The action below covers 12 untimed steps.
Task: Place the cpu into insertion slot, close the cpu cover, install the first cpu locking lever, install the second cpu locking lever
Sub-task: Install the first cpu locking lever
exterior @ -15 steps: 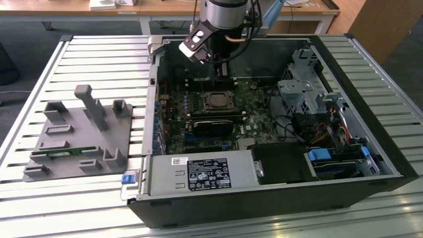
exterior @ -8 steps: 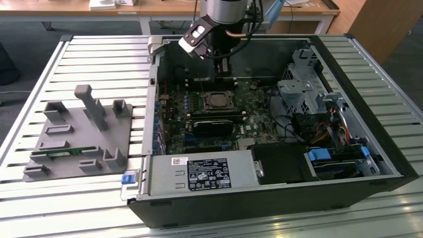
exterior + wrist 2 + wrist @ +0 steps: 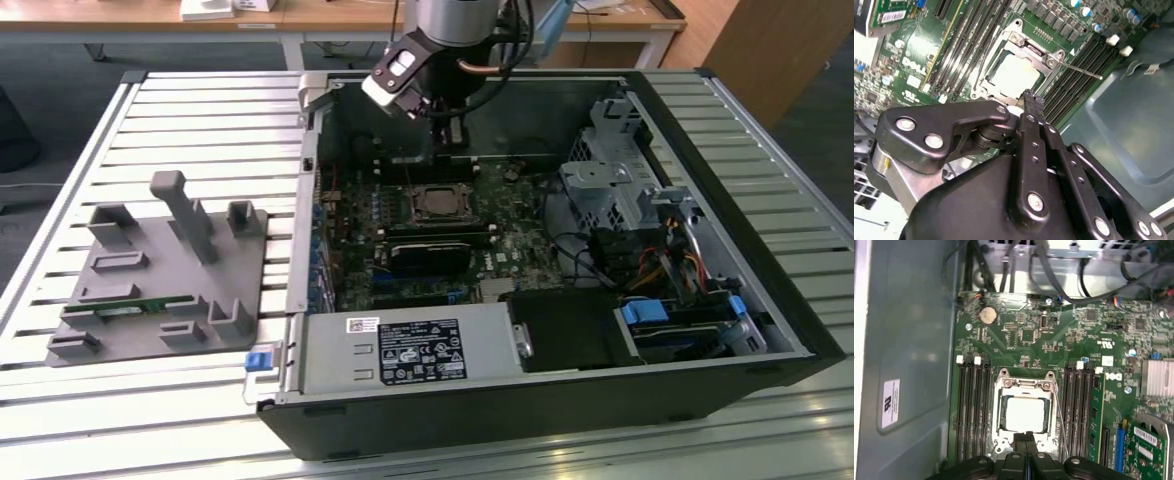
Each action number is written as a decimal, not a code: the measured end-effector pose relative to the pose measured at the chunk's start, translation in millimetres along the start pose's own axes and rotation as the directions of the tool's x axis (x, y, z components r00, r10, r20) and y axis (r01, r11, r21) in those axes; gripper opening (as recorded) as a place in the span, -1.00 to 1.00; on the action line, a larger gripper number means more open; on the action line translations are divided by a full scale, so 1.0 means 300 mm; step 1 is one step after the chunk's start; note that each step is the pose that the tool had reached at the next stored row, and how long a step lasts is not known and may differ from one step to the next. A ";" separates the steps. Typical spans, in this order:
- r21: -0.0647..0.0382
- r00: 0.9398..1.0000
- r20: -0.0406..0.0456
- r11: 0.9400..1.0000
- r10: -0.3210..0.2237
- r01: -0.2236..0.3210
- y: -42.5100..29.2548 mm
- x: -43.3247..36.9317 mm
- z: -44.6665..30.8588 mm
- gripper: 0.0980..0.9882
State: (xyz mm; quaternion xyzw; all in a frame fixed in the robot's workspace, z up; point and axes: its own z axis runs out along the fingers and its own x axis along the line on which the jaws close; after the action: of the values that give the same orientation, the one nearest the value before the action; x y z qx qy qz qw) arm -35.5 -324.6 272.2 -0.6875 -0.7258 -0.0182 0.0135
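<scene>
**Exterior view.** My gripper (image 3: 451,140) hangs in the upper middle of the frame, inside the open computer case (image 3: 534,410), just above the green board (image 3: 507,260). The chip (image 3: 439,204) sits at the centre of that board, a little below my fingertips. A grey fixture (image 3: 160,270) stands well apart on the exterior view's left.

**Second wrist view.** My fingers (image 3: 1030,120) are pressed together with nothing between them. The tips hover just beside one edge of the cover (image 3: 1051,59). The cover looks to be lying flat around the chip (image 3: 1016,75), whose pale top shows through its window. A thin lever (image 3: 1081,70) runs out from a corner of the cover and slants across the memory slots (image 3: 959,45).

**First wrist view.** The gripper (image 3: 1026,440) is shut and empty, with its tip near the edge of the cover (image 3: 1026,382). The chip (image 3: 1025,415) is seated squarely inside. The lever (image 3: 1061,430) angles away from the frame rather than lying along it. I cannot tell whether its end is hooked.

**Judgement.** Chip placed and cover down, so I judge the lever step is in hand. That work calls for a closed fingertip set squarely on the thin rod, with a steady push down and in under its catch. I must keep off the chip and the memory slots alongside.
</scene>
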 end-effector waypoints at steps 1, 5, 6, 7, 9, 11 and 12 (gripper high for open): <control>0.001 1.000 0.000 1.000 -0.017 0.017 0.000 0.000 0.000 -0.98; 0.003 0.998 -0.001 0.998 -0.061 0.061 0.000 0.000 0.000 -0.98; 0.003 0.997 -0.001 0.997 -0.071 0.071 0.000 0.000 0.000 -0.98; 0.004 0.997 -0.001 0.997 -0.081 0.081 0.000 0.000 0.000 -0.98; 0.004 0.995 -0.001 0.995 -0.096 0.096 0.000 0.000 0.000 -0.98; 0.005 0.994 -0.001 0.994 -0.110 0.110 0.000 0.000 0.000 -0.98; 0.005 0.993 -0.001 0.993 -0.118 0.118 0.000 0.000 0.001 -0.98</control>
State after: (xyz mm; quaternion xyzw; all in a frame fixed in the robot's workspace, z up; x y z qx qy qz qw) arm -35.5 -324.5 272.1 -0.6435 -0.7651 -0.0174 0.0146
